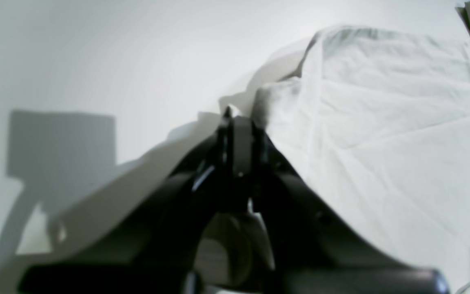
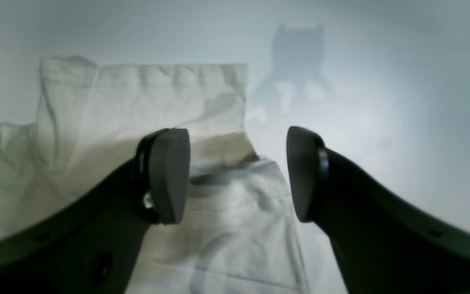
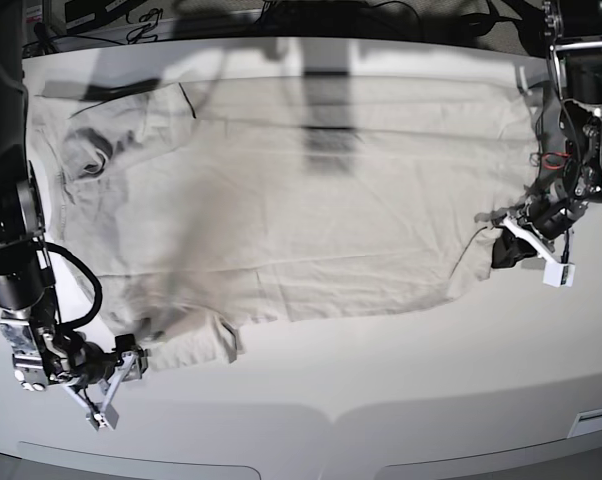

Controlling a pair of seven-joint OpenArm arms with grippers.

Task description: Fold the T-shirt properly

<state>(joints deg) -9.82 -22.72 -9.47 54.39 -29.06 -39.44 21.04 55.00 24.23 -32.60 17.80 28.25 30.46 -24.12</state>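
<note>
T-shirt [image 3: 301, 190] lies spread over most of the white table [image 3: 381, 390], pale beige, lightly creased; collar end sits toward the left of the base view, hem end toward the right; one sleeve lies at the near left corner, partly doubled on itself; a shadow band crosses the upper middle of the cloth; body not yet folded over.

Left gripper [image 3: 503, 240], at the right of the base view, is closed on the near hem corner of the shirt; the left wrist view shows a thin edge of fabric pinched between its pressed-together jaws, cloth draping away to either side.

Right gripper [image 2: 237, 175], at the near left of the base view, stands with jaws wide apart and nothing between them; the right wrist view shows the sleeve's cuff edge below and just ahead of its fingertips [image 2: 169, 179], not touched.

Judgement: step in hand is securing both near-side corners ahead of the first lengthwise fold; one corner is taken, the other is not; task stands early.

Next move, as I read it: right gripper lowers onto the sleeve-side edge and closes; both arms then lift together and carry the near edge across; uneven lift would skew the fold line.
</note>
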